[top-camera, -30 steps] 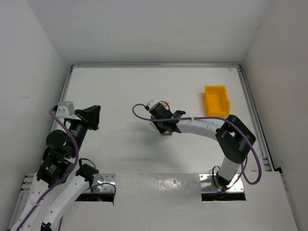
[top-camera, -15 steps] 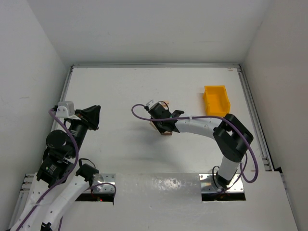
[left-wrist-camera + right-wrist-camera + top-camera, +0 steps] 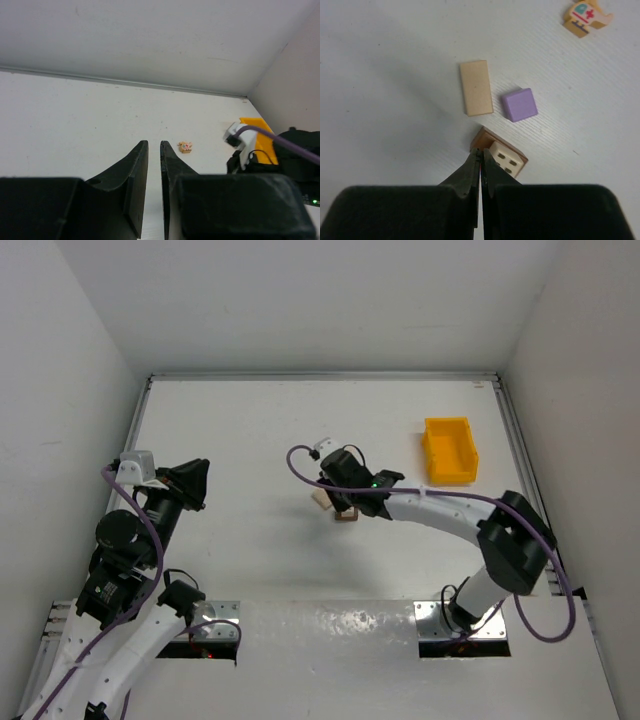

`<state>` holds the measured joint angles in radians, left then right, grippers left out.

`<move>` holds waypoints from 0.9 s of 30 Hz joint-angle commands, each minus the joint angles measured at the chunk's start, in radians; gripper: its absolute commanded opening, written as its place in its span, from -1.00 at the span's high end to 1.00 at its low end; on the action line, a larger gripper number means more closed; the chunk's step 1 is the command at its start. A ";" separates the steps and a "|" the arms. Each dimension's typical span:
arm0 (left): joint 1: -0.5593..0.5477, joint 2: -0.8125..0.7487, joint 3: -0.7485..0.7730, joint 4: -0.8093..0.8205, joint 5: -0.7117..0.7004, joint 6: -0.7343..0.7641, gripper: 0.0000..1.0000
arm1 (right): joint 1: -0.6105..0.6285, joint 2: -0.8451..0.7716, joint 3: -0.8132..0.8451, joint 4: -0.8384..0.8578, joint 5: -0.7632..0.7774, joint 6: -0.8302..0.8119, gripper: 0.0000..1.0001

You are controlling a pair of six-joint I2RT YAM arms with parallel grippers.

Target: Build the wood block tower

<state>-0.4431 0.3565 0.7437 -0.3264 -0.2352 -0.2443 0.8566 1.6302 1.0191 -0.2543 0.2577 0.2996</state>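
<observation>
In the right wrist view a dark brown block lies on the table with a cream block with four holes on top of it. A light tan flat block and a purple block lie just beyond, apart from each other. My right gripper is shut, its tips above the near left edge of the brown block, with nothing seen held. In the top view the right gripper hovers over the blocks. My left gripper rests far left, its jaws nearly together and empty.
A small tan toy with red and teal marks lies beyond the blocks and also shows in the left wrist view. A yellow bin stands to the right at the back. Walls close the table on three sides.
The right arm's elbow has swung right and toward the near edge, and its wrist has shifted slightly right over the blocks. The left arm has not moved.
</observation>
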 commanded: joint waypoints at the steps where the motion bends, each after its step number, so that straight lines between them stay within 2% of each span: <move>1: 0.011 0.012 -0.006 0.029 0.011 0.004 0.73 | -0.046 -0.130 -0.075 0.050 0.005 0.050 1.00; 7: 0.012 0.019 -0.006 0.029 0.011 0.005 0.73 | -0.090 -0.193 -0.189 0.067 -0.014 0.064 1.00; 27: 0.024 0.044 -0.007 0.029 0.014 0.005 0.73 | -0.123 -0.162 -0.254 0.099 -0.094 0.067 1.00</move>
<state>-0.4301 0.3939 0.7437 -0.3264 -0.2310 -0.2440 0.7353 1.4647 0.7780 -0.2070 0.1871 0.3481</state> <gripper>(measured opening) 0.137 0.001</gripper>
